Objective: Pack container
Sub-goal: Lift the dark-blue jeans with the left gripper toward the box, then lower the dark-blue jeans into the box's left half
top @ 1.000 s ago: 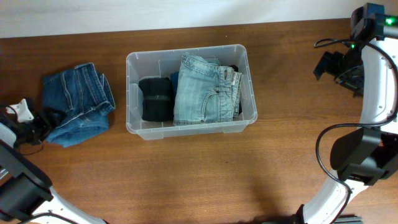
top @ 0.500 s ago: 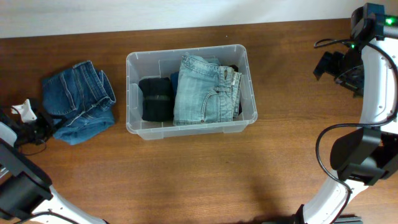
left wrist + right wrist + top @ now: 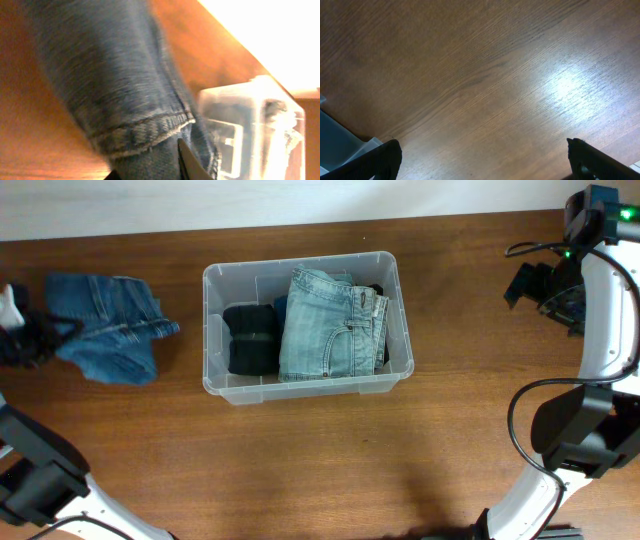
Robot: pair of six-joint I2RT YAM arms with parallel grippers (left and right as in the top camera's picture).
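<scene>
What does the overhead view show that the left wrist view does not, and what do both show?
Only overhead: the whole container with light jeans and a black garment inside, and the right arm far to the side. Only left wrist: the stitched hem of the dark blue jeans up close, and one dark fingertip. Both: the dark blue jeans held by the left gripper, part of the container, the wooden table.

Light jeans (image 3: pixel 330 325) and a black bundle (image 3: pixel 251 338) crowd the container (image 3: pixel 209 330), leaving room in its far-left corner.
</scene>
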